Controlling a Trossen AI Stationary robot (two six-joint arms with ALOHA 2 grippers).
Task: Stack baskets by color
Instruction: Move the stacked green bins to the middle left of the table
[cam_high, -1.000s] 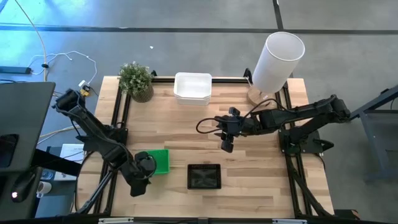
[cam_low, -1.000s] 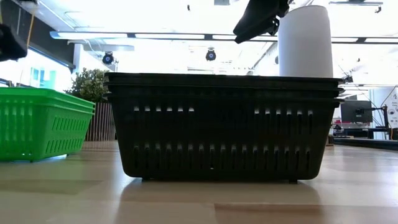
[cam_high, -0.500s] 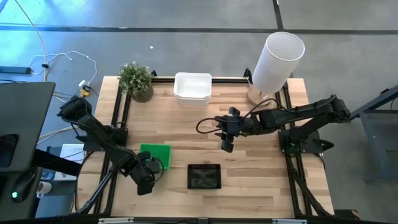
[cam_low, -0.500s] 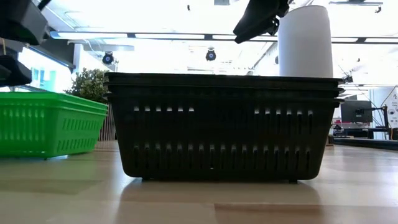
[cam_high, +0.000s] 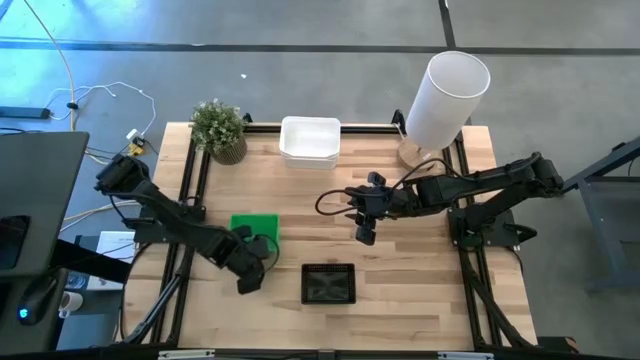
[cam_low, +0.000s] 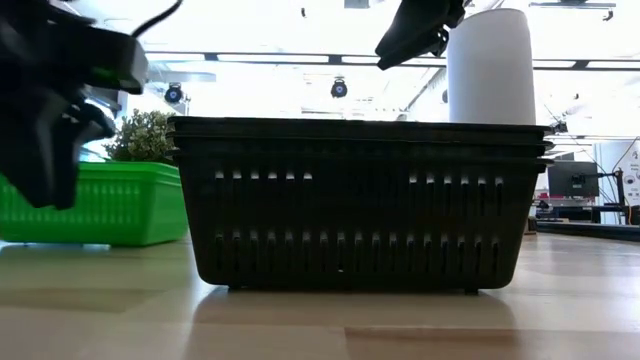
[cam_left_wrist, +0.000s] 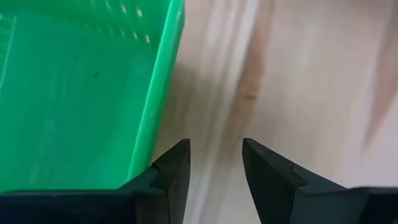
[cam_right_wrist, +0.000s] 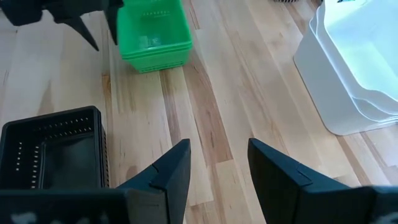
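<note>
Low view, nearest: black basket stack (cam_low: 360, 205) fills the middle of the picture, standing flat on the wooden table (cam_low: 320, 320), several rims nested one in another.
High view, front of table: the same black basket stack (cam_high: 328, 283) sits near the front edge, a little left of centre.
Left gripper: left gripper (cam_high: 252, 272) hangs just beside the green stack's front corner, between it and the black stack; its fingers (cam_left_wrist: 176, 167) stand apart with only bare wood between them, holding nothing.
Green baskets: green basket stack (cam_high: 253, 230) rests on the table left of the black stack, apart from it; in the left wrist view its rim (cam_left_wrist: 158, 93) runs just beside one finger, and whether they touch cannot be told.
Right gripper: right gripper (cam_high: 365, 233) hovers over the table's middle, well apart from all stacks, fingers (cam_right_wrist: 171, 171) part open and empty.
White baskets: white basket stack (cam_high: 310, 140) stands at the back edge, nested.
Far back: potted plant (cam_high: 220, 128) at the back left corner, tall white cylinder (cam_high: 445, 100) at the back right.
</note>
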